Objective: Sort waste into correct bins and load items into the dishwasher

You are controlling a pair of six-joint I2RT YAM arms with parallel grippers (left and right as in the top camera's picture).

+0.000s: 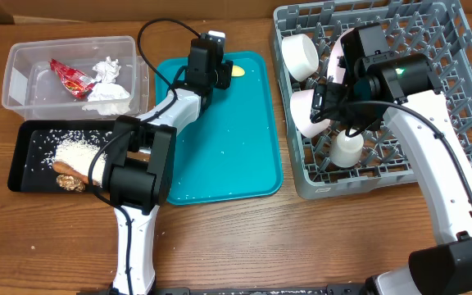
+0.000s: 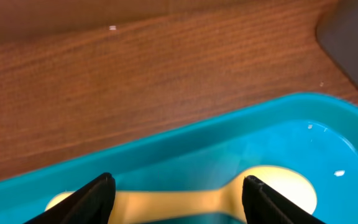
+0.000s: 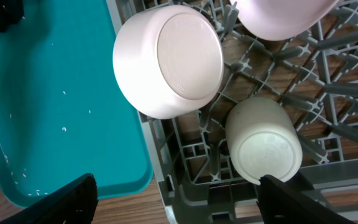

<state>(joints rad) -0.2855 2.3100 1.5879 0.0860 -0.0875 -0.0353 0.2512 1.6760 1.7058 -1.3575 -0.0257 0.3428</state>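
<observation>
Most of the job looks done from overhead. The crinkled red wrapper [image 1: 70, 78] and crumpled white tissue [image 1: 109, 82] sit in the clear plastic tub [image 1: 15, 57]. Loose rice [image 1: 79, 152] and brown fried scraps [image 1: 70, 176] lie in the shallow black tray [image 1: 23, 139]. Two glossy white bowls [image 1: 300, 53] [image 1: 308, 115] and a small cup [image 1: 347, 150] rest among the pegs of the grey plastic rack [image 1: 465, 123]. You have, I judge, the pale yellow spoon [image 1: 237, 71] left to load, at the far edge of the smooth teal tray [image 1: 228, 139], which carries a few stray grains. I cannot pick out the plate for certain.

From the left wrist, your left claw [image 2: 176, 199] is released, its fingers set apart over the spoon's flat handle. The spoon lies on the teal tray with its rounded end beyond one finger, and the wood-grain surface [image 2: 135, 74] runs behind.

From the right wrist, your right claw [image 3: 179, 211] is spread wide and empty above the rack, over an upturned bowl and the cup.
</observation>
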